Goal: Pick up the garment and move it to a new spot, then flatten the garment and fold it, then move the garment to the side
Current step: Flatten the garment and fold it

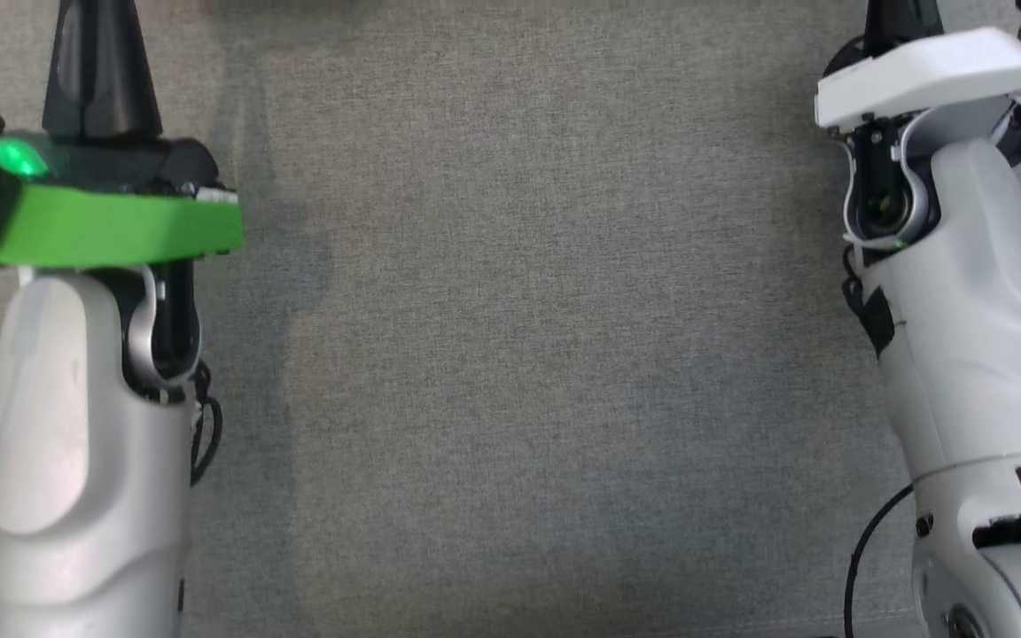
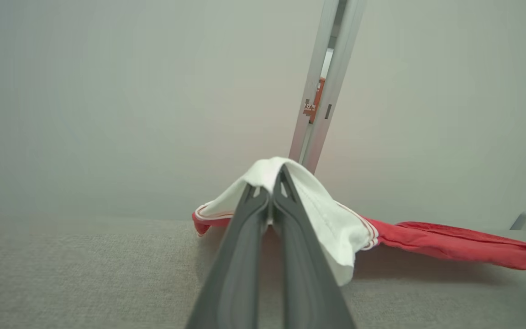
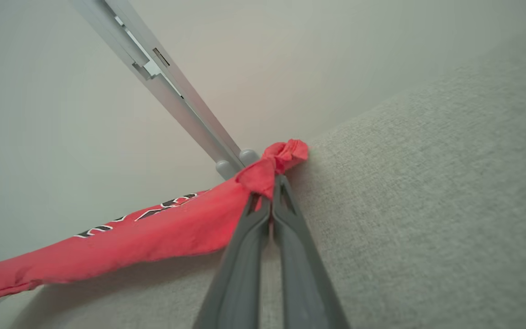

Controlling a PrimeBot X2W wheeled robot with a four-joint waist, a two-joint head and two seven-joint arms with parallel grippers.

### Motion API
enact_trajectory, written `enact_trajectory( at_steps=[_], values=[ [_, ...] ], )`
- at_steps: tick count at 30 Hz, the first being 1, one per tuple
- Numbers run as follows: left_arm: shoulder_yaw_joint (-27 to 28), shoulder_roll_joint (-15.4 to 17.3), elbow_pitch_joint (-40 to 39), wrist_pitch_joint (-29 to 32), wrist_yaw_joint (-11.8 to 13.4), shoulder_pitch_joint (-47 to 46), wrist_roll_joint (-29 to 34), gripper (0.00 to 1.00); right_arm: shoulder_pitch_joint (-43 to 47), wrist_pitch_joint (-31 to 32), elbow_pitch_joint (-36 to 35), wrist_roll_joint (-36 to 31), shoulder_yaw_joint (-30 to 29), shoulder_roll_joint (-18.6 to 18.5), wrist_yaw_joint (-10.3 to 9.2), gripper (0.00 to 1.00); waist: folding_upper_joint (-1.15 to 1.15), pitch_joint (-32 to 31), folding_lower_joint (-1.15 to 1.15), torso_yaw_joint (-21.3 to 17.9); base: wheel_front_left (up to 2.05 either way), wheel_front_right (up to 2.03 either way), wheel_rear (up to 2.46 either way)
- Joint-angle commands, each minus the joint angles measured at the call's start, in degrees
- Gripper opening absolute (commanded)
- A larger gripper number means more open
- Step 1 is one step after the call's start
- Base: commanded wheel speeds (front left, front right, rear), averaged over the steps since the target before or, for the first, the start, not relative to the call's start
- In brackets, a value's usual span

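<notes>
The garment [image 2: 331,224] is red with a white part edged in red stripes. In the left wrist view my left gripper [image 2: 268,180] is shut on the white part, lifting it into a peak, and the red cloth [image 2: 450,242] stretches off to the right just above the grey surface. In the right wrist view my right gripper [image 3: 270,192] is shut on a bunched red end of the garment [image 3: 162,228], which runs taut to the lower left and shows black and white lettering. In the head view both forearms stand at the sides, with the fingers running off the top edge.
The grey fabric tabletop [image 1: 519,354] lies between my left arm with its green band [image 1: 112,226] and my white right arm [image 1: 962,266]. A silver metal post [image 2: 322,91] rises behind the garment at the table's far edge, against a pale wall; it also appears as the post [image 3: 176,100].
</notes>
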Motion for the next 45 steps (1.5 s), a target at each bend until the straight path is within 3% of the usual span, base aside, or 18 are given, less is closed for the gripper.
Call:
enact_trajectory(
  at_steps=[1, 8, 20, 27, 32, 37, 45],
  values=[
    [0.72, -0.25, -2.30, -0.30, -0.32, 3.32, 0.35, 0.00, 3.39, -0.23, -2.76, 1.26, 0.38, -0.21, 0.00, 0.00, 0.00, -2.80, -0.01, -0.56, 0.00, 0.00, 0.00],
    [3.19, -2.16, -11.71, -0.31, -0.38, 18.71, 0.96, 0.00, 18.73, -0.25, -14.95, 4.35, 2.82, -0.58, 0.00, 0.00, 0.00, -9.72, -0.01, 0.22, 0.00, 0.00, 0.00],
    [-1.23, -3.24, -21.98, 1.68, 3.83, 42.13, 1.81, 0.00, 44.22, 1.46, -30.55, 4.96, 1.71, -1.29, 0.00, 0.00, 0.00, -21.96, -0.01, 3.28, 0.00, 0.00, 0.00],
    [-2.58, -2.69, -29.66, 5.21, 6.84, 51.53, 3.76, 0.00, 55.56, 4.83, -41.35, 3.19, -2.07, -0.49, 0.00, 0.00, 0.00, -24.95, -0.01, 3.87, 0.00, 0.00, 0.00],
    [-3.89, -2.76, -32.46, 7.26, 7.64, 54.67, 4.25, 0.00, 61.56, 8.67, -48.09, 2.80, -2.75, -0.19, 0.00, 0.00, 0.00, -25.73, -0.01, 3.52, 0.00, 0.00, 0.00],
    [-4.58, -2.89, -31.37, 8.30, 7.37, 55.26, 2.73, 0.00, 64.32, 9.98, -47.30, 5.81, -1.73, -0.17, 0.00, 0.00, 0.00, -26.14, -0.01, 2.74, 0.00, 0.00, 0.00],
    [-6.48, -2.64, -25.64, 9.63, 6.25, 53.10, 1.98, 0.00, 62.19, 9.11, -38.99, 6.05, 0.56, -0.14, 0.00, 0.00, 0.00, -25.44, -0.01, 1.82, 0.00, 0.00, 0.00]
  ],
)
